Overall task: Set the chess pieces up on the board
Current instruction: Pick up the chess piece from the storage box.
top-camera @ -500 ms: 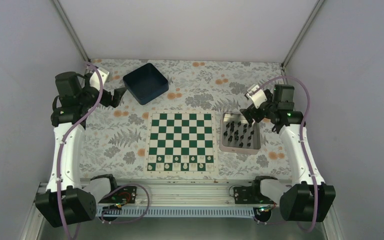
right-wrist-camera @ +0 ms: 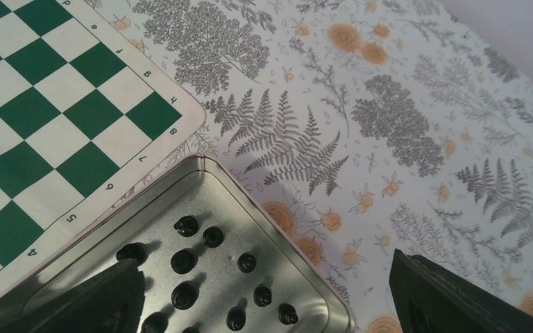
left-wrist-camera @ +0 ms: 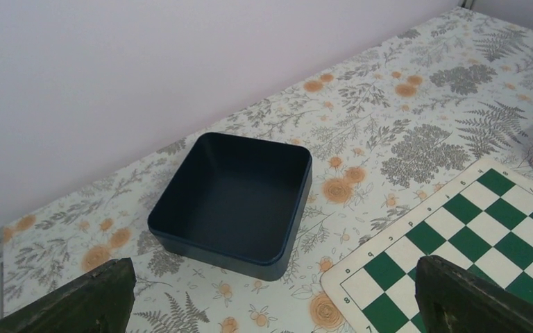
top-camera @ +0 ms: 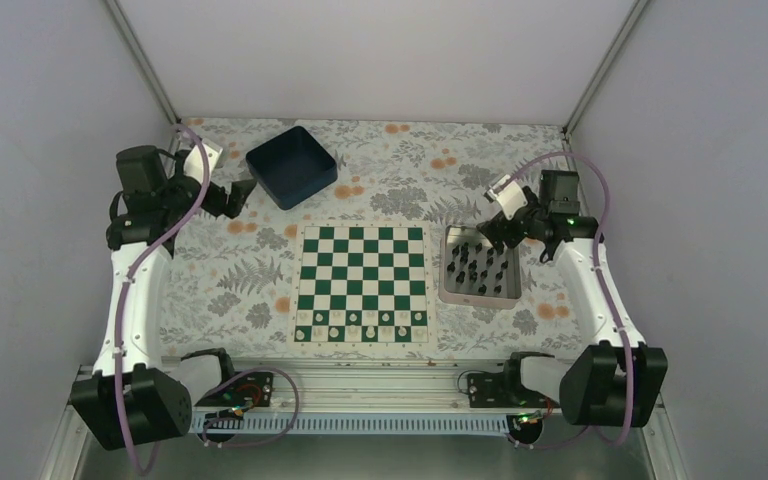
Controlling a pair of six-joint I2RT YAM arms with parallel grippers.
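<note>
Hovering the right gripper (top-camera: 493, 232), jaws spread, over the chess pieces (top-camera: 478, 264) in the tray (top-camera: 446, 272) right of the board (top-camera: 362, 272), left gripper (top-camera: 241, 191) equally agape off its far-left corner, best straddling one seemingly upright outer piece.

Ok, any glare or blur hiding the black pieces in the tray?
Right wrist: sharp, the black pieces stand out against the tray, which shows a soft sheen and a shadow band, no harsh glare. Top external: evenly lit, but the pieces are tiny dark specks, kinds unreadable. Left wrist: clear and even on the bin; no pieces in view.
</note>
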